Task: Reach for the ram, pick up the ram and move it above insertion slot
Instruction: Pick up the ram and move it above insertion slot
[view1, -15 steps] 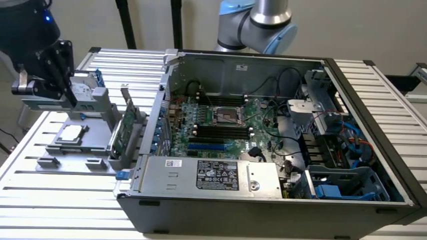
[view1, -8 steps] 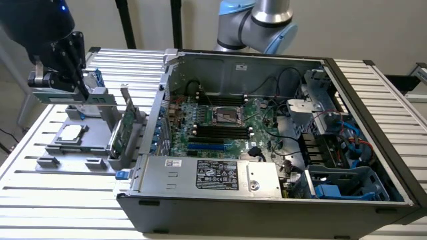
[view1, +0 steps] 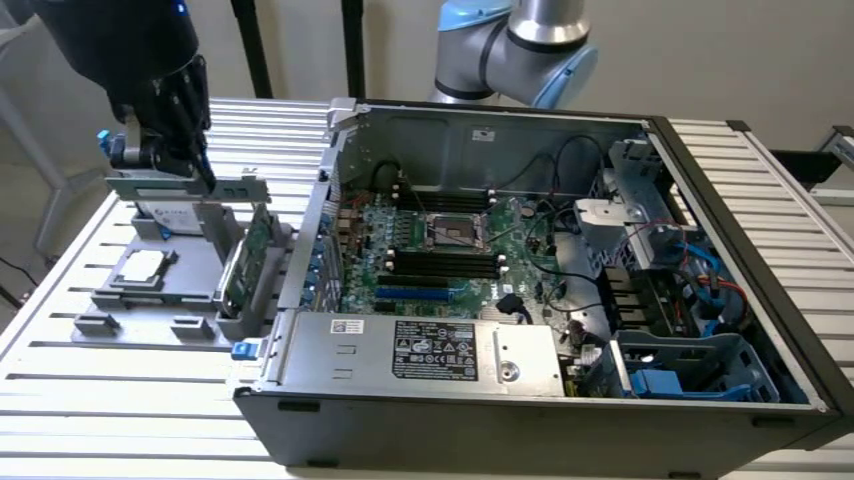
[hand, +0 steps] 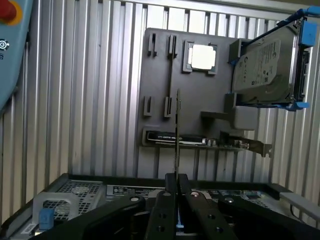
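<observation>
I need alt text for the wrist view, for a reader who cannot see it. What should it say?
The black gripper is shut on the ram, a thin green circuit-board stick seen edge-on. Beyond it, a grey parts holder lies on a ribbed metal table, carrying a square silver processor chip and a silver hard drive with blue rails.

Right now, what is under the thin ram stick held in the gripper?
The ram stick hangs over a dark grey slotted fixture plate that also carries a square silver processor chip. The black gripper hides whatever lies under the stick's held end.
</observation>
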